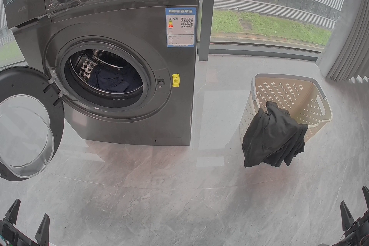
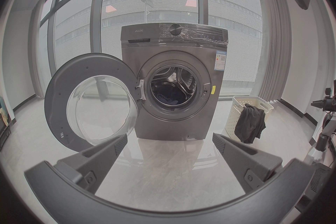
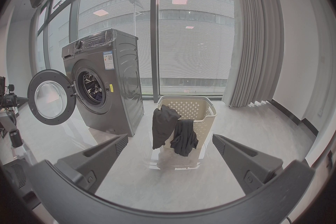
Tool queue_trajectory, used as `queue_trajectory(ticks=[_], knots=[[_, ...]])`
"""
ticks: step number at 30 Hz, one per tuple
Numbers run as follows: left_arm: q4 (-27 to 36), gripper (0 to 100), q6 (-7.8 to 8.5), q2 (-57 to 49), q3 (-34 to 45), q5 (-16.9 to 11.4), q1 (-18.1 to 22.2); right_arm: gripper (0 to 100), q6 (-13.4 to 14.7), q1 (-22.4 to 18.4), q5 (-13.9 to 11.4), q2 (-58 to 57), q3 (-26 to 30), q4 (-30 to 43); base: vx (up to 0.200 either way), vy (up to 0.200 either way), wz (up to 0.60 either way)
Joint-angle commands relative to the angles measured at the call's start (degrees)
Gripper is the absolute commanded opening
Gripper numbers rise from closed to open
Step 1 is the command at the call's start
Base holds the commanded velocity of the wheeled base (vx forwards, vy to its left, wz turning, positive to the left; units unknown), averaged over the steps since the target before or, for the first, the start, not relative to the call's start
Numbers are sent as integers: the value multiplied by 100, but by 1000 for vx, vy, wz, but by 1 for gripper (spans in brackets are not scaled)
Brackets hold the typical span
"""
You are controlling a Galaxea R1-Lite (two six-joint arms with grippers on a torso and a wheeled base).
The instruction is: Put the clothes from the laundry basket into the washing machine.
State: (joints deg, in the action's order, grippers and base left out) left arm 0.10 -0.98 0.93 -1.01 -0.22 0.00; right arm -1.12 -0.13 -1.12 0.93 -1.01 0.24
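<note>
A grey washing machine [image 1: 115,47] stands at the left with its round door [image 1: 25,123] swung wide open. Dark blue clothes [image 1: 113,79] lie inside the drum. A beige laundry basket [image 1: 292,102] stands on the floor to the right, and a black garment [image 1: 275,135] hangs over its near rim. My left gripper [image 1: 27,218] is open low at the left, far from the machine [image 2: 175,81]. My right gripper [image 1: 355,204] is open low at the right, well short of the basket [image 3: 190,112] and the black garment [image 3: 173,126].
Pale marble floor [image 1: 173,189] stretches between me and both objects. A tall window [image 1: 269,0] runs behind them, with a grey curtain [image 1: 346,39] at the right near the basket. The open door juts out over the floor at the left.
</note>
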Motion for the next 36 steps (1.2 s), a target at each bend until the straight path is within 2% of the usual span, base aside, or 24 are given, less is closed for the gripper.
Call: queue_trajectory(ticks=[1, 4, 15, 23, 33, 36], knots=[[-1, 100, -8, -84, 101, 4, 9, 100, -2, 5, -2, -84, 92, 2, 0, 0, 0], [-1, 100, -34, -84, 101, 4, 9, 100, -2, 5, -2, -93, 92, 2, 0, -133, 0], [-1, 100, 36, -84, 101, -4, 9, 100, -2, -4, -2, -84, 101, 2, 0, -200, 0], [-1, 100, -8, -84, 101, 4, 9, 100, -2, 5, -2, -93, 92, 2, 0, 0, 0], [-1, 100, 27, -84, 101, -4, 9, 100, -2, 5, -2, -84, 101, 2, 0, -200, 0], [-1, 100, 27, -84, 101, -4, 9, 100, -2, -4, -2, -84, 101, 2, 0, 0, 0]])
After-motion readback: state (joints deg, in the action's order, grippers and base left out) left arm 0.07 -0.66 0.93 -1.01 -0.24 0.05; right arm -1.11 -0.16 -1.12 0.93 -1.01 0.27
